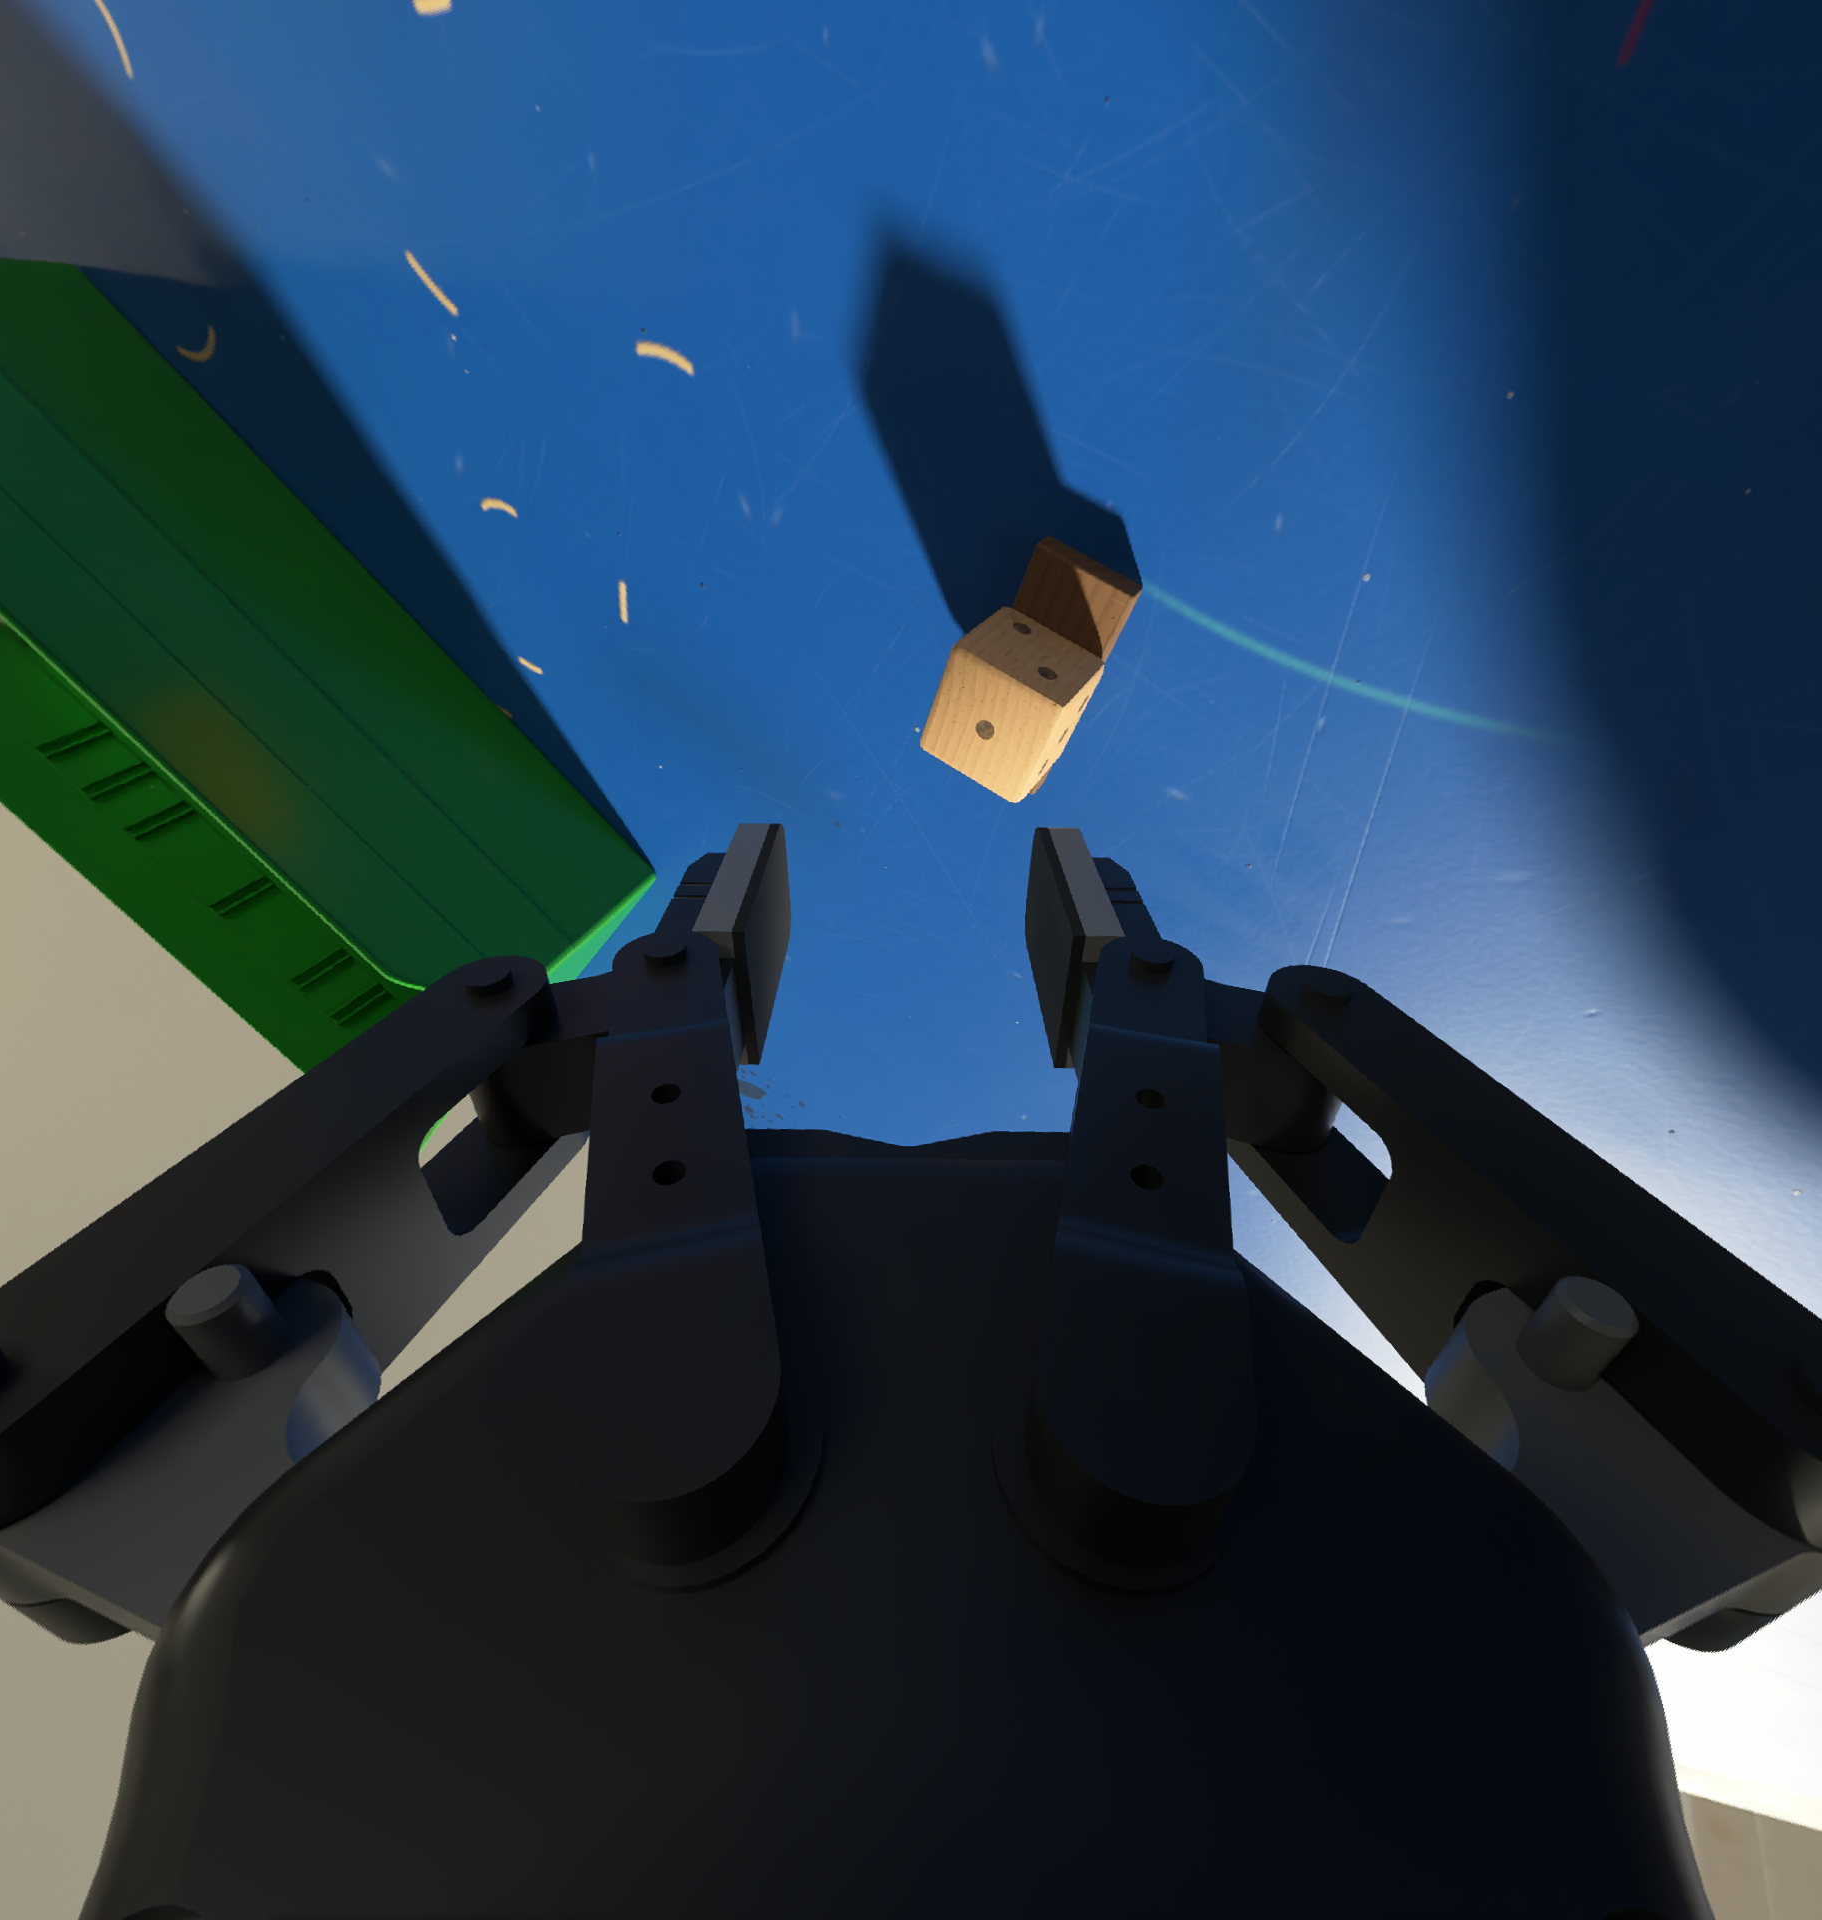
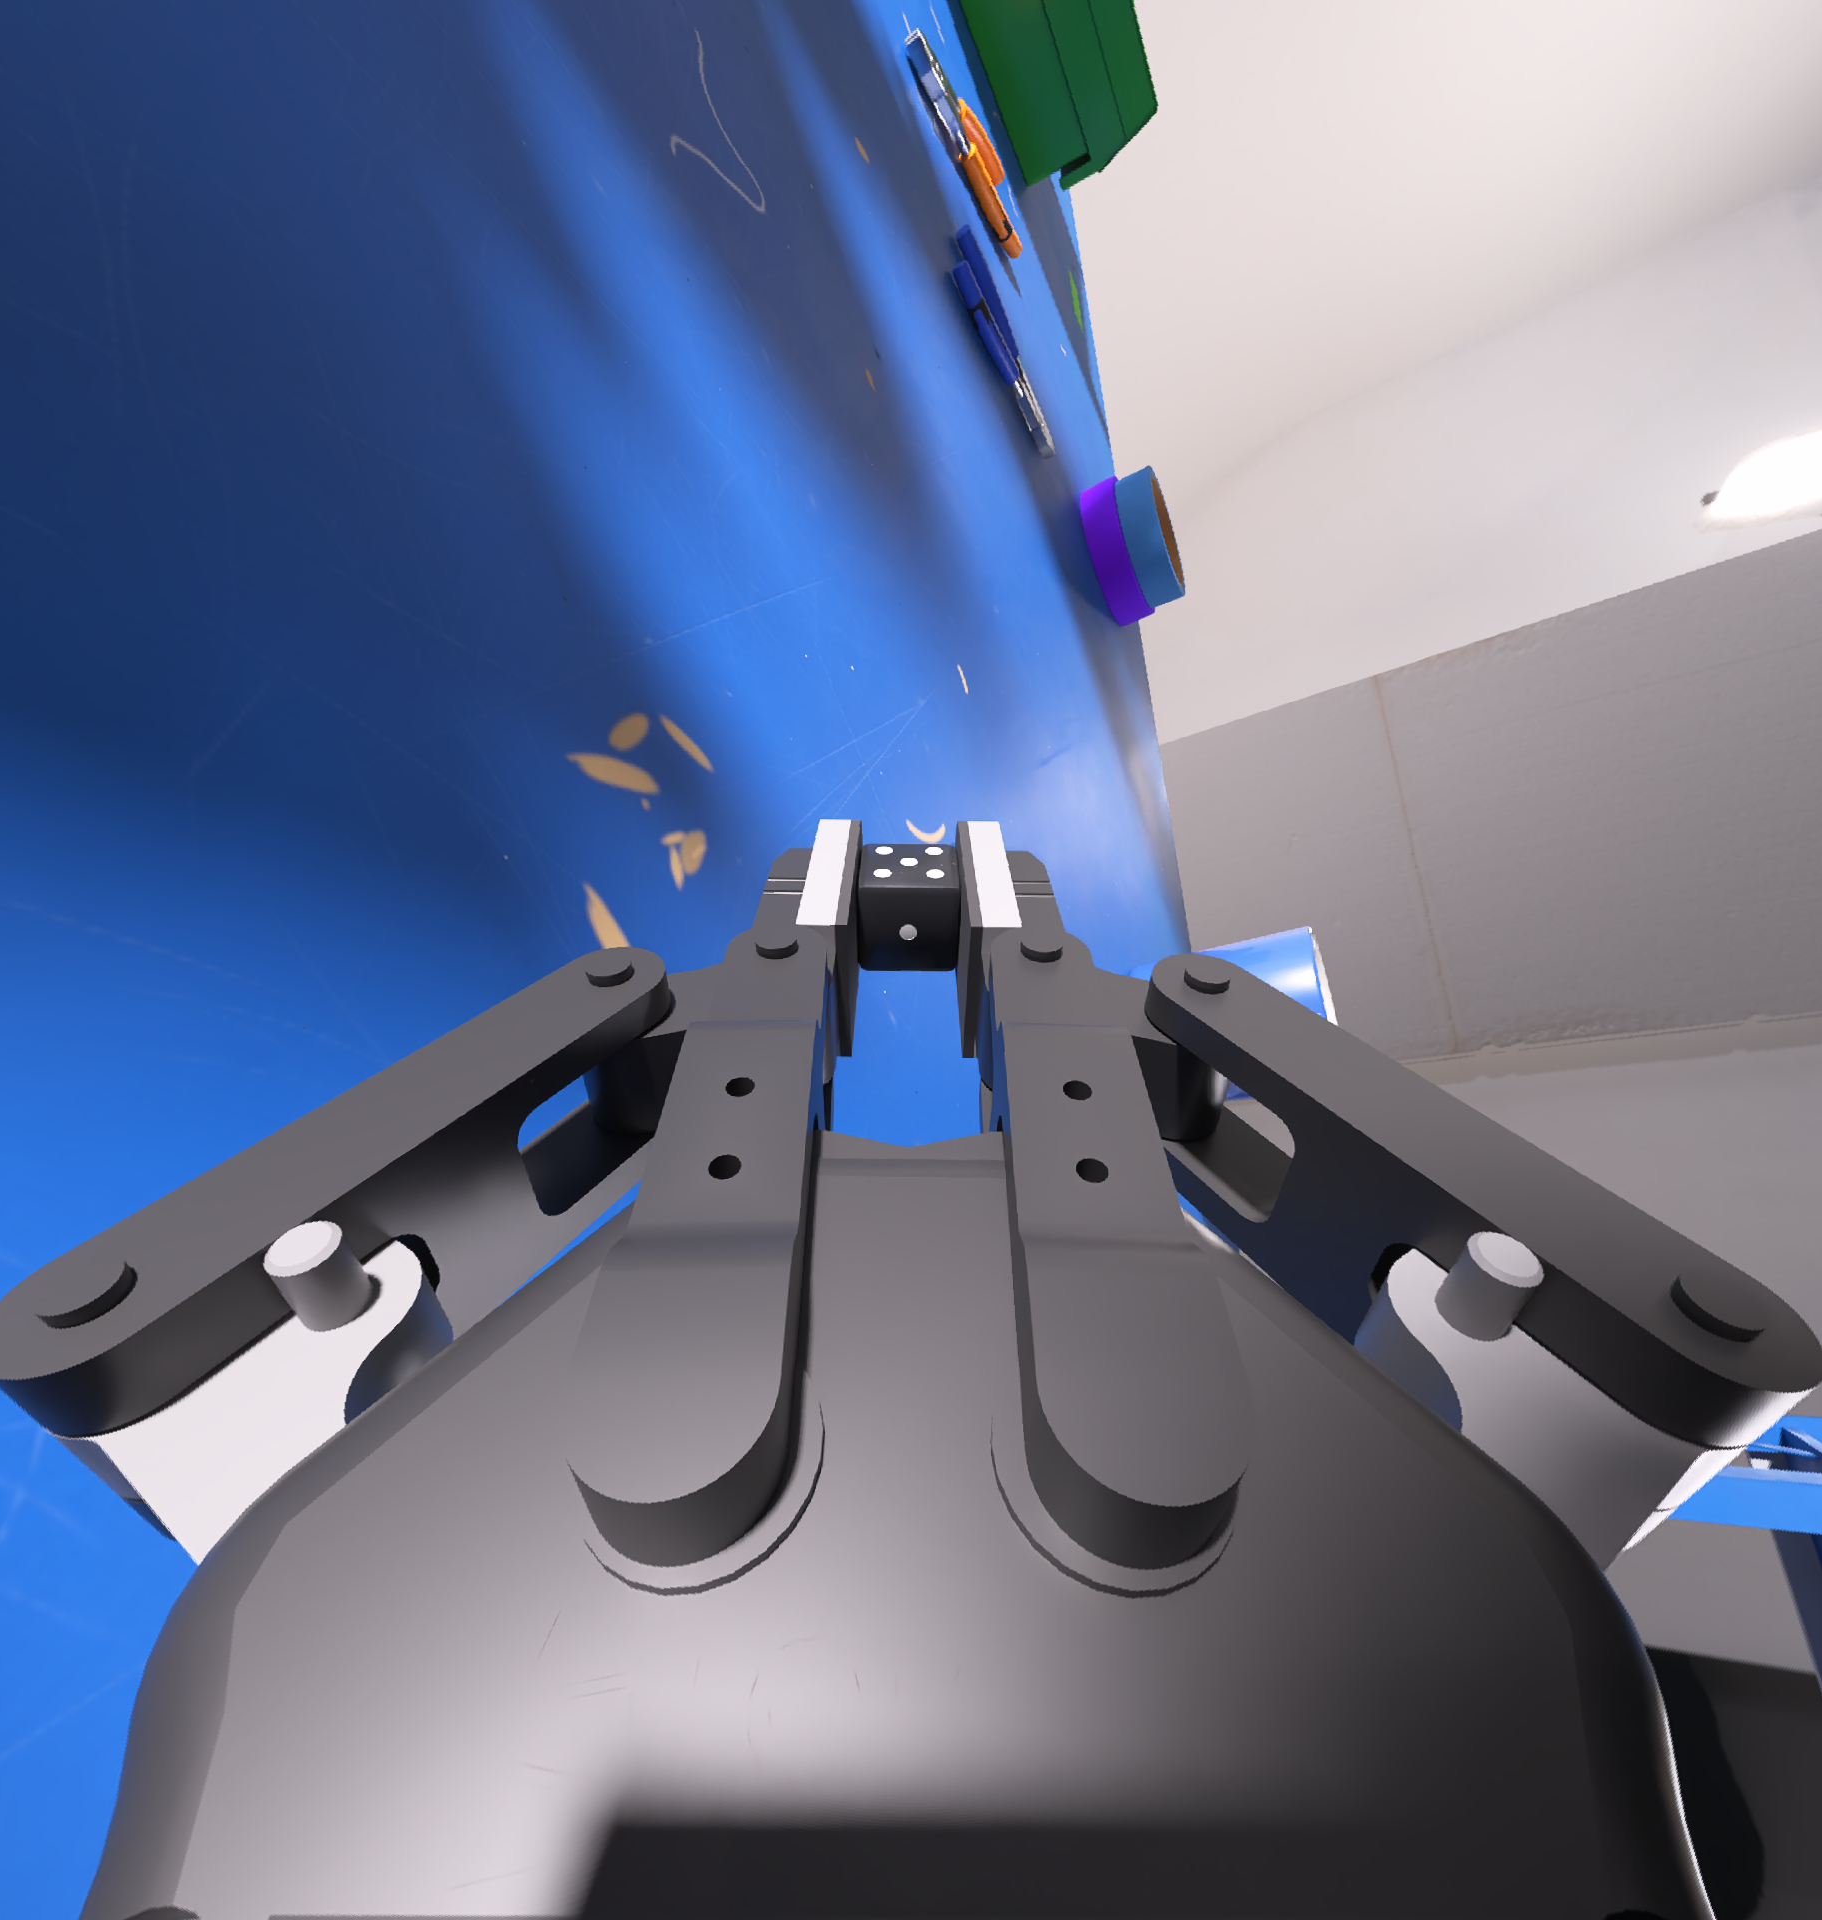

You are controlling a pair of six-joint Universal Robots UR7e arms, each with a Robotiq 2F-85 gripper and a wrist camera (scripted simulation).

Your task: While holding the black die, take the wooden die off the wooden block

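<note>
Wooden die [image 1: 1011, 707] sits atop the wooden block [image 1: 1083, 592] on the table [image 1: 1302, 312], ahead and slightly right of our spread left pincer [image 1: 907, 940]; our right pincer [image 2: 909, 894] pinches the black die [image 2: 907, 904].

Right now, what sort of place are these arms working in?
Probably a workshop or craft bench: a scratched blue tabletop with a green bin, stacked tape rolls and hand tools along its edge, plain pale walls behind.

wooden die [image 1: 1011, 701] on wooden block [image 1: 1078, 594]
</note>
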